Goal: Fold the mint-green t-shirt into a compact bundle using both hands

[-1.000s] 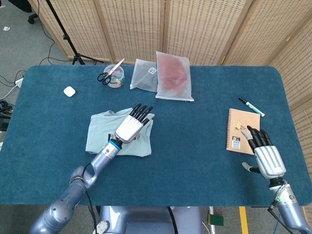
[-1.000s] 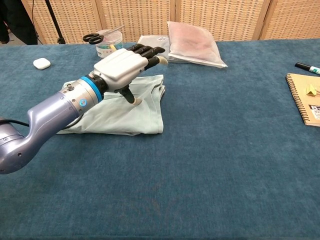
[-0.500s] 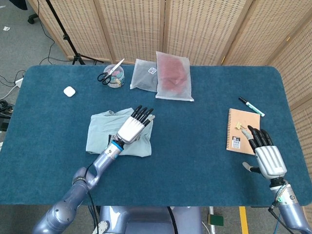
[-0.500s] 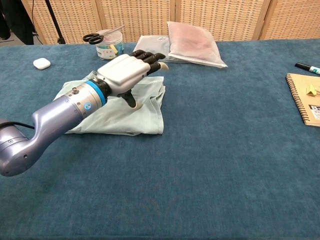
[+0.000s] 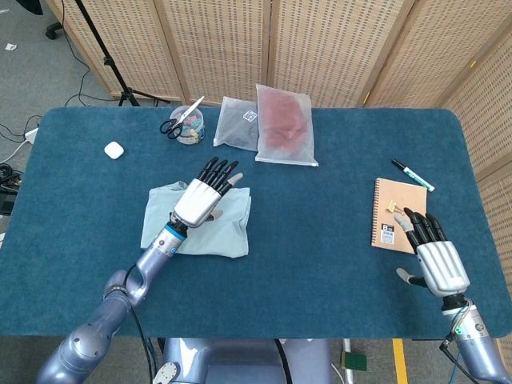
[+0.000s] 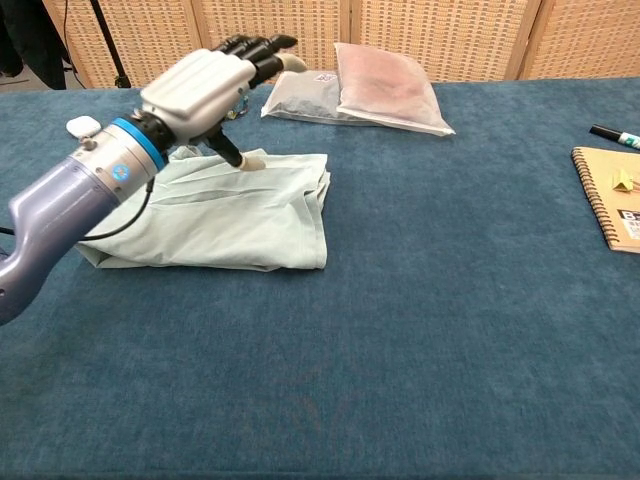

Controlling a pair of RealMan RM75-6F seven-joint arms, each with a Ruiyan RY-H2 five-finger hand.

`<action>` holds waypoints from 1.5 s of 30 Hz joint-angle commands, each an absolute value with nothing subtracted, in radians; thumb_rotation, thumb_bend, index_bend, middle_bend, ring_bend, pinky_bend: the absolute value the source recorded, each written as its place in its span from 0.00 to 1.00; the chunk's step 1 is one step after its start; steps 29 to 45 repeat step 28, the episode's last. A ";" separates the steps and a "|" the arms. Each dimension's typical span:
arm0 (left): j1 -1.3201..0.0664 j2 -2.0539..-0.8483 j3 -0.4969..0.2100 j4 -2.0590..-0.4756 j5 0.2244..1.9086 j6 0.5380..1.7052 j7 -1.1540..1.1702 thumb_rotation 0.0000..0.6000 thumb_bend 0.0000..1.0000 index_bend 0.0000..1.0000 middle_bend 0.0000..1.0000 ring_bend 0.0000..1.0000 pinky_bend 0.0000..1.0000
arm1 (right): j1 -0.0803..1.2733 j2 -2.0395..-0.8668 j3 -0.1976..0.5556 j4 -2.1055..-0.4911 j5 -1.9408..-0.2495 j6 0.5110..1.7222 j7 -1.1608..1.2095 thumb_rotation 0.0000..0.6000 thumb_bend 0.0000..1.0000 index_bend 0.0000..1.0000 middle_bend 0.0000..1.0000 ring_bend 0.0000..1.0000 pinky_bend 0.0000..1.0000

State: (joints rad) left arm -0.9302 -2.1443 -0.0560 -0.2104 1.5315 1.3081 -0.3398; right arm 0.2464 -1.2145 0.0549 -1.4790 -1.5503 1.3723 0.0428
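Mint-green t-shirt [image 5: 196, 222] flat on worktop [image 5: 320, 264], already folded to a rough rectangle, wrinkled, w/ folded edge toward the notebook side. Everything else placed rel. to that shirt.

Left hand [image 5: 200, 197] above shirt's far part, lifted clear of cloth per chest view [image 6: 200, 85]; fingers stretched out and apart, thumb angled down toward fabric, holding nothing. Left forearm slanting back over shirt's near-left corner.

Right hand [image 5: 434, 258] well apart from shirt, far across worktop near the front edge, palm down, fingers spread, nothing in grasp. Not seen in chest view.

Beyond shirt, toward the screen: clear tub [image 5: 190, 126] w/ scissors [image 5: 174, 122] laid across top. Just right of tub, two plastic pouches: pale one [image 5: 237, 122] and pinkish one [image 5: 284, 126] overlapping its edge. Same pair in chest view, pale [image 6: 300, 95], pink [image 6: 385, 85].

Left of and beyond shirt: small white case [image 5: 114, 150], also in chest view [image 6: 82, 126], just beside left wrist there.

Far right of shirt: tan spiral notebook [image 5: 398, 214] w/ small yellow clip on cover, lying just beyond right hand's fingertips. Marker [image 5: 412, 174] beyond notebook, angled. Chest view catches notebook's edge [image 6: 608, 195] and marker tip [image 6: 618, 135].

Cannot tell if thumb tip touches cloth.
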 commanded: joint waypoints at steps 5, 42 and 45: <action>-0.810 -1.921 -0.095 -0.469 1.484 1.390 -0.289 1.00 0.00 0.00 0.00 0.00 0.00 | 0.231 -1.225 0.065 -1.470 -1.562 1.425 0.000 1.00 0.08 0.00 0.00 0.00 0.00; -0.250 -1.304 -0.025 -1.432 1.326 1.603 -0.183 1.00 0.00 0.00 0.00 0.00 0.00 | 0.178 -1.235 0.102 -1.529 -1.546 1.537 -0.072 1.00 0.00 0.00 0.00 0.00 0.00; -0.250 -1.304 -0.025 -1.432 1.326 1.603 -0.183 1.00 0.00 0.00 0.00 0.00 0.00 | 0.178 -1.235 0.102 -1.529 -1.546 1.537 -0.072 1.00 0.00 0.00 0.00 0.00 0.00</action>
